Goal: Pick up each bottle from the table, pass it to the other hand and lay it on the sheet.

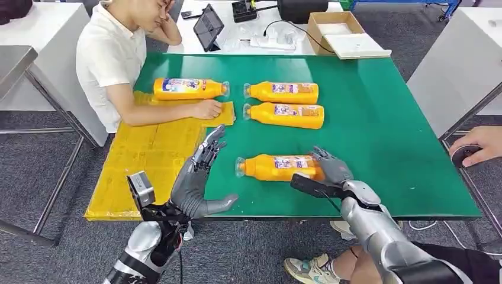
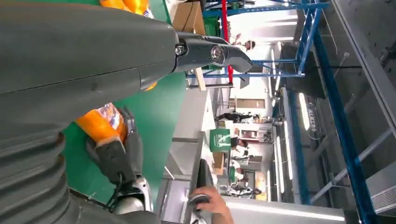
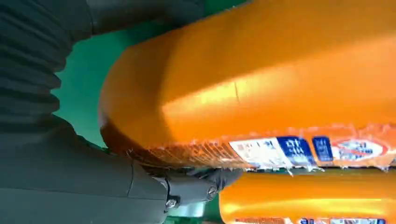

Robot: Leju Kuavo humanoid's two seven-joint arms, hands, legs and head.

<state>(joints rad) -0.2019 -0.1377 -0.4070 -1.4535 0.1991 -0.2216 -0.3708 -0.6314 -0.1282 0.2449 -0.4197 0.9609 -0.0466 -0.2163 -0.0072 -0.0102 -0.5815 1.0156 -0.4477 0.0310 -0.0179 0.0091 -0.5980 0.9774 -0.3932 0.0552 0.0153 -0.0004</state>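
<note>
Four orange bottles lie on the green table (image 1: 385,130). The nearest bottle (image 1: 275,167) lies on its side near the front edge. My right hand (image 1: 331,170) grips its base end, fingers over the top and thumb on the near side. Up close the held bottle (image 3: 261,84) sits against my right hand's thumb (image 3: 187,189). My left hand (image 1: 198,180) is open, fingers spread, just left of that bottle's cap, over the edge of the yellow sheet (image 1: 148,160). Two bottles (image 1: 283,92) (image 1: 287,115) lie side by side farther back. Another bottle (image 1: 190,88) rests at the sheet's far edge.
A person in a white shirt (image 1: 109,59) sits at the far left, one hand (image 1: 207,109) resting on the sheet. Another person's hand (image 1: 479,145) holds a dark object at the right edge. A cardboard box (image 1: 340,32) and a tablet (image 1: 208,26) stand on the white table behind.
</note>
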